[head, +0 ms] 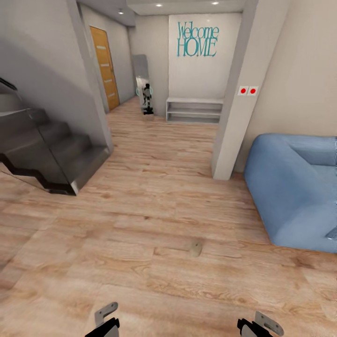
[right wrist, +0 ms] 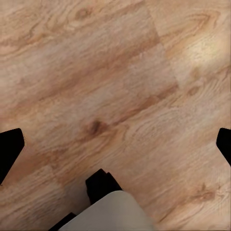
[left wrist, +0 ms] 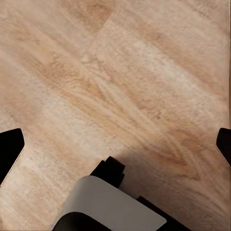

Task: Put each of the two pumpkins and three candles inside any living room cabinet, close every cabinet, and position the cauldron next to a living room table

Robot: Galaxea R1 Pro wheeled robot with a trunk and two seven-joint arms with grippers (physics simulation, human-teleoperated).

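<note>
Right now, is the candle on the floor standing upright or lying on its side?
Cannot tell for sure. The candle is a small tan shape on the wood floor, too blurred to show its ends.

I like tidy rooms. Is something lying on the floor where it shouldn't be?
Yes: one small beige candle lies alone on the bare wooden floor, to the left of the blue sofa, away from any furniture.

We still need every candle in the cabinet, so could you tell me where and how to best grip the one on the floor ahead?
The candle looks like a short beige cylinder, apart from the blue sofa, with bare wooden floor around it. I would come from above and close the fingers across its round side. Whether it stands or lies is too small to tell.
</note>
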